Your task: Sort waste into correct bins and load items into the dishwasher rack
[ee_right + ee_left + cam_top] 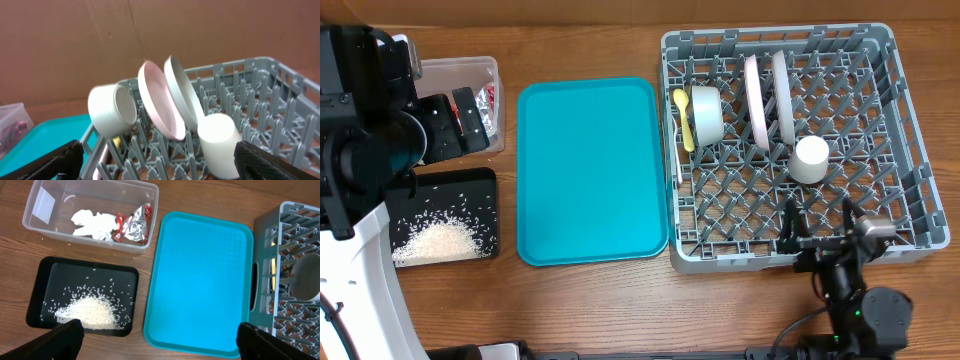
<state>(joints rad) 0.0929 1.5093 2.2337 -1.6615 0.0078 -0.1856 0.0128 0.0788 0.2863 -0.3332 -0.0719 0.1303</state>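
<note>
While both end effectors stand wide open with nothing in them, all the waste already lies in the bins and dishes sit in the rack. The teal tray (590, 170) lies bare in the middle of the table. Left of its far corner is the clear tub (60, 205), holding the napkin (95, 224) and the foil wrapper (134, 226) side by side. Left of its near corner is the black tray (120, 280), with the rice (90, 312) heaped toward its near edge and loose grains scattered around the heap. Just right of the teal tray stands the rack (775, 37). Inside it, nearest the teal tray, the yellow spoon (684, 118) lies beside the bowl (706, 112), which is on its side. Farther from the teal tray, a pink plate (756, 100) and a pale plate (782, 98) stand on edge together, and the cup (810, 158) is mouth-down just beyond them. The left end effector (160, 327) hangs high up to the left of the teal tray; the right end effector (819, 218) is at the rack's near wall, well right of the teal tray.
</note>
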